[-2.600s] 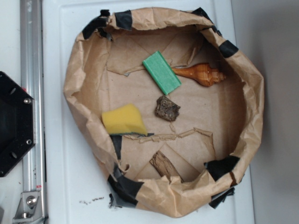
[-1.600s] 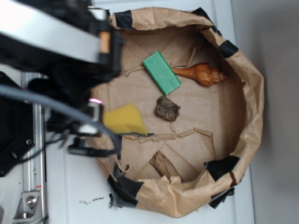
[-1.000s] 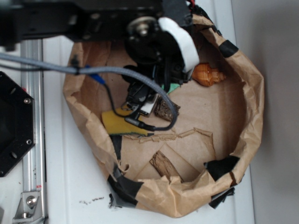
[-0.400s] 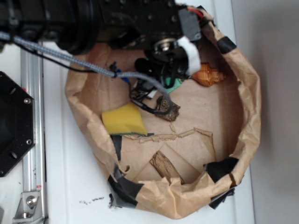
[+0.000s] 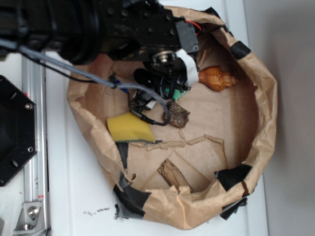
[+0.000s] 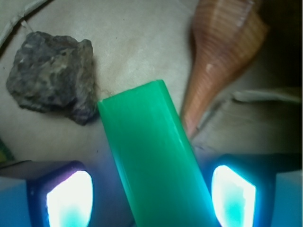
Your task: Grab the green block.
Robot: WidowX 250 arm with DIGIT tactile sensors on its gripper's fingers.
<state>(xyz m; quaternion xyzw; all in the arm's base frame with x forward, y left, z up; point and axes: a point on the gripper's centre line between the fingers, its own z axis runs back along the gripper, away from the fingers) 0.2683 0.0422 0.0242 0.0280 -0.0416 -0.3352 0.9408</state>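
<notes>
the arm has dropped lower into the paper basin (image 5: 266, 98) since a moment ago. the gripper (image 6: 151, 189) hangs spread wide, holding nothing, fingers (image 6: 71, 198) flanking the green block (image 6: 151, 156) between rock (image 6: 52, 75) and shell (image 6: 218, 61).

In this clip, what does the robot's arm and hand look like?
The arm is black and bulky, with a white band near the wrist, a grey braided cable looping below it, and thin red and blue wires. In the wrist view, the hand has two dark fingers with pads glowing cyan-white.
</notes>
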